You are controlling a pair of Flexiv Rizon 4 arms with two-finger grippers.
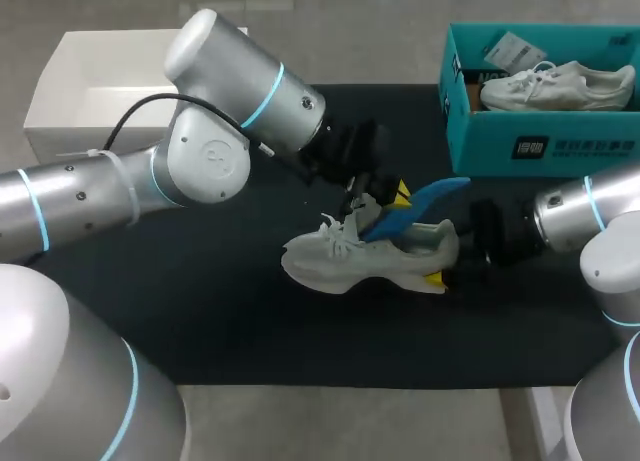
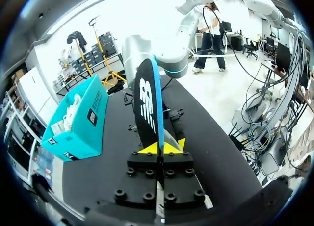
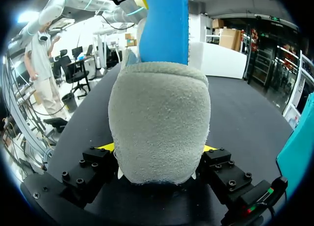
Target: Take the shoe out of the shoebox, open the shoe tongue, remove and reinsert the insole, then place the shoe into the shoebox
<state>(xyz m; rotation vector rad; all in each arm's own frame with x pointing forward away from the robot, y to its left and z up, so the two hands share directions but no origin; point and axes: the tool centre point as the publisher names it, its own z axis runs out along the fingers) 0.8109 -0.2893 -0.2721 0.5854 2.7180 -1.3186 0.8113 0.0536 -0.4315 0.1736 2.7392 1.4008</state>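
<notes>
Black mat (image 1: 200, 311): spread on the table beneath the teal shoebox (image 1: 545, 146) and running well past it toward the left arm's side.
Left arm (image 1: 210, 151): comes in from the side away from the shoebox, its wrist ending near the box's near corner.
Right arm (image 1: 590, 221): enters just below the shoebox, on the robot's side of it.
White box (image 1: 90, 81): open-topped, well apart from the shoebox, at the mat's opposite far corner.
Shoebox: open, at the far corner of the mat on the right arm's side.
Grey sneaker (image 1: 340, 259): out of the shoebox, over the mat near the box's front wall, heel toward the right arm, toe pointing away from the box. I cannot tell whether its sole touches the mat.
White shoe (image 1: 555, 86): lying inside the shoebox.
Blue insole (image 1: 415, 206): sticking up and out of the sneaker's opening, its free end curving toward the shoebox; the logo side is black.
Left gripper (image 2: 160, 147): jaws narrow, pinching the thin insole edge between the yellow tips.
Right gripper (image 3: 157, 150): jaws wide, clamped on both sides of the sneaker's heel.
Paper card (image 1: 515, 51): inside the shoebox, beside the white shoe.
</notes>
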